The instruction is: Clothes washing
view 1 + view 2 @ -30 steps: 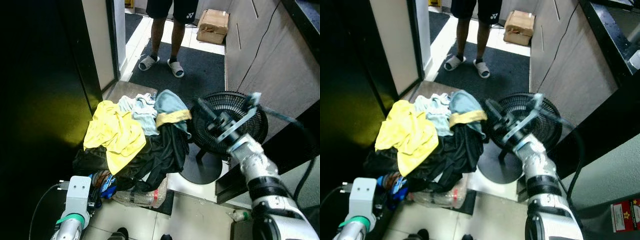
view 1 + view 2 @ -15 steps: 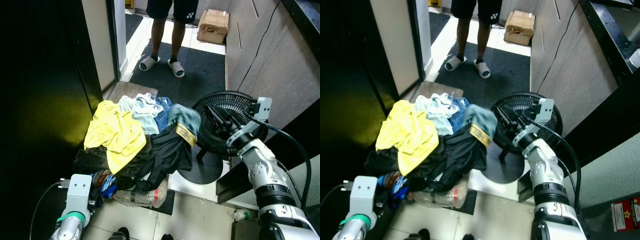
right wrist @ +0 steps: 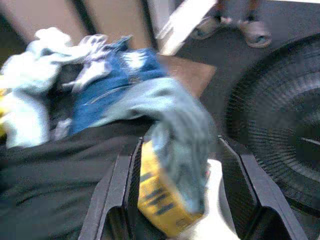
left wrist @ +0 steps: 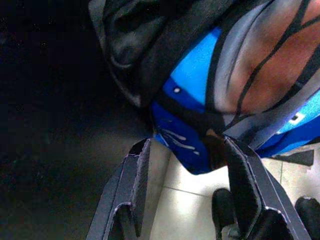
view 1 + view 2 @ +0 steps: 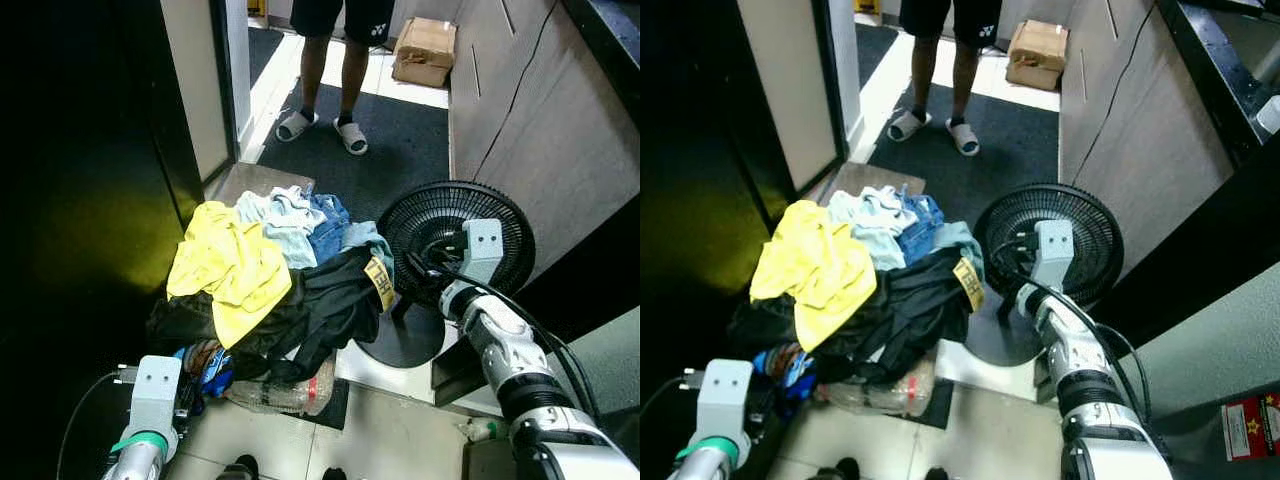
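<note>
A heap of laundry (image 5: 275, 290) sits on the floor beside the dark doorway: a yellow shirt (image 5: 228, 265) on top at the left, pale blue-white pieces (image 5: 282, 215) and a bit of denim (image 5: 326, 222) toward the back, and black garments (image 5: 320, 310) spilling down the front. Under the heap there is a clear plastic bottle (image 5: 285, 392) lying on the tiles.

The right gripper (image 3: 175, 165) reaches in from the right, low, at the edge of the heap, just in front of the black floor fan (image 5: 455, 235). Its two black fingers (image 3: 120, 190) stand apart with a grey-blue cloth with a yellow band (image 3: 172, 150) hanging between them; the wrist picture is blurred, so I cannot tell whether the fingers press on it or merely flank it. From the head camera, that same yellow band (image 5: 379, 283) shows at the heap's right edge, near the wrist.

The left gripper (image 4: 187, 165) is low at the front-left corner of the heap, fingers spread wide, released, holding nothing. Right ahead of it is a blue and grey garment with black lines (image 4: 240, 95), and dark fabric (image 4: 145, 45) above that.

At the far end of the dark mat (image 5: 390, 150) a person stands in sandals (image 5: 322, 130), only the legs (image 5: 330, 60) visible. A cardboard box (image 5: 425, 50) rests by the cabinets behind.
</note>
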